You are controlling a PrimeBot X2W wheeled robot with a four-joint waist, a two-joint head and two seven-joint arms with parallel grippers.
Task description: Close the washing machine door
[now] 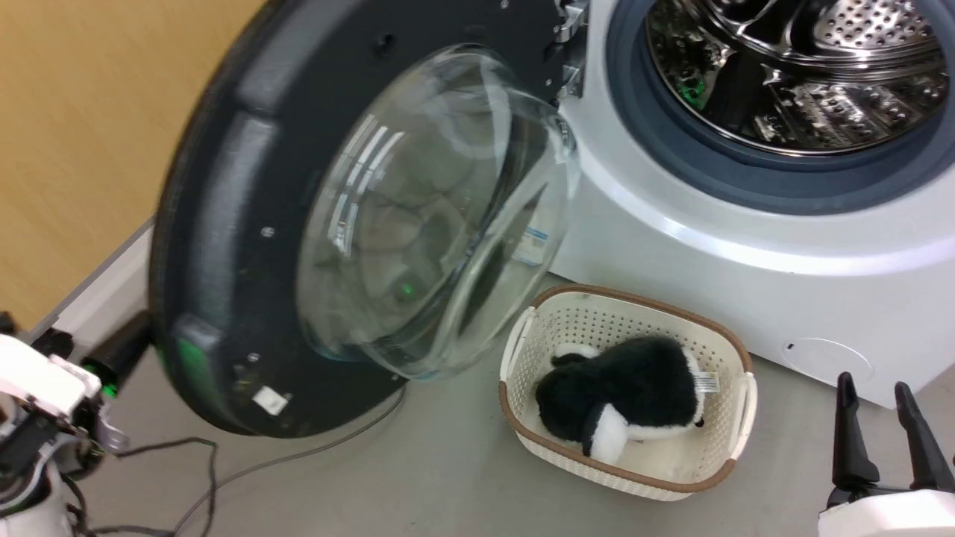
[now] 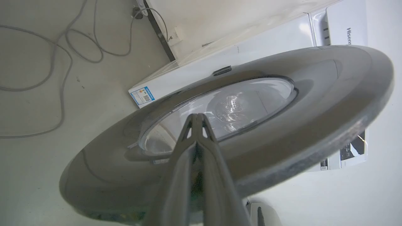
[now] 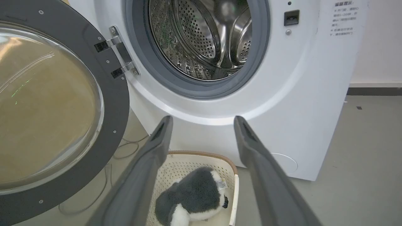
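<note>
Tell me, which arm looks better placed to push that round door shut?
Left, probably. The left gripper, shut, points closely at the outer face of the washing machine door. The right gripper hangs open near the basket, on the door's inner side.

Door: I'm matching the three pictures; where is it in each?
Head view: door fills left and centre, inner face showing.
Left wrist view: door spans the middle, outer face showing, beyond the left gripper.
Right wrist view: door at left edge, inner face.
Shared landmark: the white washing machine.
</note>
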